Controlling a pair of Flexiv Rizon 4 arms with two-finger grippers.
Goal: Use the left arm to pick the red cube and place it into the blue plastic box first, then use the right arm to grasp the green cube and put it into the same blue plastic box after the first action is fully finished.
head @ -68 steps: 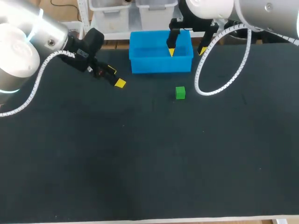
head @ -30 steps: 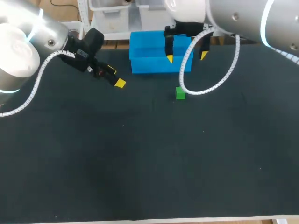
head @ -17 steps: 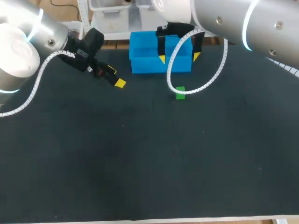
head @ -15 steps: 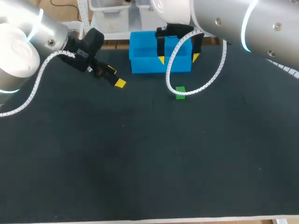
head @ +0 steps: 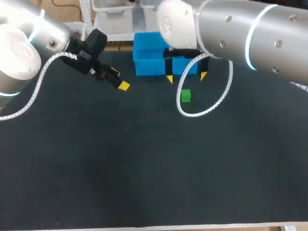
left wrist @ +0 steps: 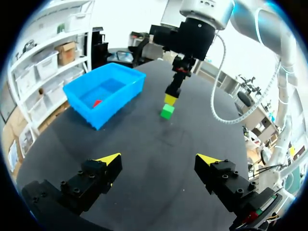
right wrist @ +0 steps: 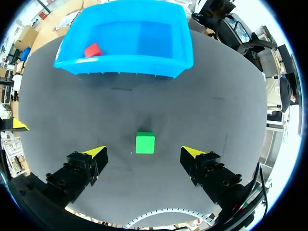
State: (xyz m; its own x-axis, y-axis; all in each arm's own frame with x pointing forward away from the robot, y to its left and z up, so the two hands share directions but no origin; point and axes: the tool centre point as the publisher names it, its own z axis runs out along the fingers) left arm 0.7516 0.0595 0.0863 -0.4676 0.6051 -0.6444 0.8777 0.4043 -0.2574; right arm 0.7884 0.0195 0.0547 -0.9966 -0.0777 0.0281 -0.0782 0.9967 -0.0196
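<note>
Head view: right gripper [head: 186,77] spread wide and empty, over the green cube [head: 185,96], just in front of the blue plastic box [head: 144,67]. Left gripper [head: 119,79] well aside, open too, holding nothing.

Left wrist view: red cube [left wrist: 97,103] already lying in the box (first half done, by the look of it).

Right wrist view: green cube in the gap between the yellow tips, touching neither, roughly centred. Best to lower straight down, keep fingers square to the flat faces, close only once both tips flank the sides, then lift clear of the box wall.
</note>
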